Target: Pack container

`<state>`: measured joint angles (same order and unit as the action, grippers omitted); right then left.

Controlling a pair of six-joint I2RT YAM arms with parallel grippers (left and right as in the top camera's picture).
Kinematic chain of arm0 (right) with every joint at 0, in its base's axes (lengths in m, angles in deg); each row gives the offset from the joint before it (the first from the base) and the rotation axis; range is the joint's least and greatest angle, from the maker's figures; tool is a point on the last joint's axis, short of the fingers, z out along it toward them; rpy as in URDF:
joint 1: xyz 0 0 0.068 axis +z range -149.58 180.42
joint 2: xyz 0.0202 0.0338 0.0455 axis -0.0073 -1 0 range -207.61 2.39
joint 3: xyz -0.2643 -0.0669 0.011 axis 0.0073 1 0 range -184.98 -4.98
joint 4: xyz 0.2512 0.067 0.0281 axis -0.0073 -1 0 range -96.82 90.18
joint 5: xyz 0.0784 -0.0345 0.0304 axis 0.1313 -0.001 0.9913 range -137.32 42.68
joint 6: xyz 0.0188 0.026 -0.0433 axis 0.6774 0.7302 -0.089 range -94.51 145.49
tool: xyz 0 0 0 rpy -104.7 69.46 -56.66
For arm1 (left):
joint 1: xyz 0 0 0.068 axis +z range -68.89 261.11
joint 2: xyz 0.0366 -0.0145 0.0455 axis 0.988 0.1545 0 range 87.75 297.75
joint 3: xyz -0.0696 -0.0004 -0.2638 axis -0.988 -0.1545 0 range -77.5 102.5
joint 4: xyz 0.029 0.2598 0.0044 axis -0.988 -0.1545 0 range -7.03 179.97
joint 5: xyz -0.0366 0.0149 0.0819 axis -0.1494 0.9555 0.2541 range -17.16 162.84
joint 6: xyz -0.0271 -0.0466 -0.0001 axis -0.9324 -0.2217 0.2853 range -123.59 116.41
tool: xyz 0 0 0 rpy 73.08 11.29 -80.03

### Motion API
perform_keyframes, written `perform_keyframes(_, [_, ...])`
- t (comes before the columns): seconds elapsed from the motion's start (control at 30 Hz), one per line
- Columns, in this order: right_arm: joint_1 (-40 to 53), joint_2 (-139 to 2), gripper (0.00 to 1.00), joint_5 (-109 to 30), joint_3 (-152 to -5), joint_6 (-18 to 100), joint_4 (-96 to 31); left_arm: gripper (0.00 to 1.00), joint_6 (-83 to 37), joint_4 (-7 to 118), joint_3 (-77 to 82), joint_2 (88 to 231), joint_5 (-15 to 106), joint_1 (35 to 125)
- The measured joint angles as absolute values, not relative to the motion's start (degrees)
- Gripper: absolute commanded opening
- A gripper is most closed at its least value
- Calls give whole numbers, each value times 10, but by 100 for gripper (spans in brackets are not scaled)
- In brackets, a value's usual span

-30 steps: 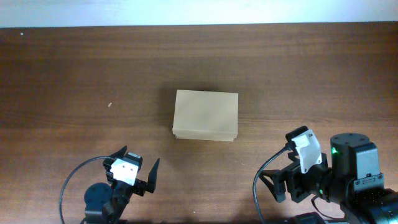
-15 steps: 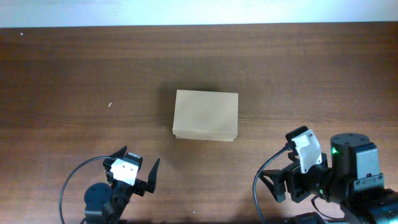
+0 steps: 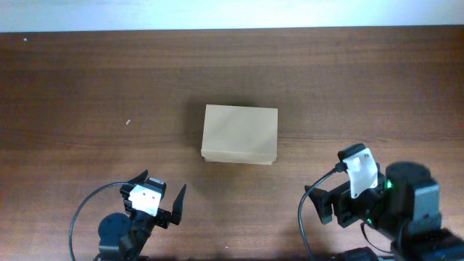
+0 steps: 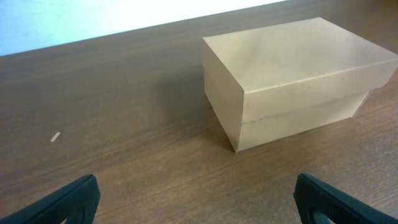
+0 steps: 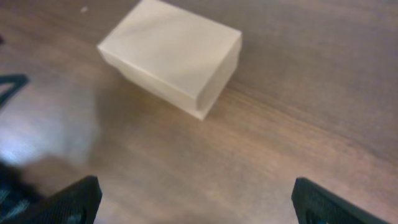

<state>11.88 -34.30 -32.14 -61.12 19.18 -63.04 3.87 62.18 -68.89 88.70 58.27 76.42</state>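
Observation:
The container [image 3: 240,135], a plain tan cardboard box with its lid closed, sits in the middle of the brown wooden table [image 3: 87,80]. It also shows in the left wrist view [image 4: 292,74] and the right wrist view [image 5: 171,53]. My left gripper [image 3: 159,191] is open and empty near the front edge, left of and nearer than the box; its fingers [image 4: 68,202] stand wide apart over bare wood. My right gripper [image 3: 330,187] is open and empty at the front right, its fingers [image 5: 345,205] also wide apart. No stationery items are in view.
A tiny white speck [image 3: 127,122] lies on the table left of the box; it also shows in the left wrist view [image 4: 55,137]. A pale wall strip [image 3: 232,14] runs along the far edge. One left finger [image 5: 12,84] shows in the right wrist view.
My right arm has shifted slightly to the right and away from the front edge. The left arm and the box have not moved.

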Motion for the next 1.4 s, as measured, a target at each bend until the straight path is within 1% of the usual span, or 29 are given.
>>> perform_keyframes(0.13, [128, -251, 99, -334, -497, 191, -562, 99, 39, 622, -689, 887, 583, 764])
perform_keyframes(0.3, [154, -145, 99, -336, -361, 191, -507, 100, 39, 622, -689, 886, 583, 764])
perform_keyframes(0.53, [161, -53, 99, -338, -265, 190, -476, 99, 39, 622, -689, 886, 583, 764])
perform_keyframes(0.8, [161, 10, 99, -338, -206, 190, -456, 99, 39, 622, -689, 886, 583, 764])
perform_keyframes(1.0, [161, 15, 99, -323, -157, 191, -425, 100, 39, 622, -689, 886, 583, 764])
perform_keyframes(1.4, [161, 15, 99, -316, -151, 190, -417, 99, 39, 621, -689, 886, 583, 764])
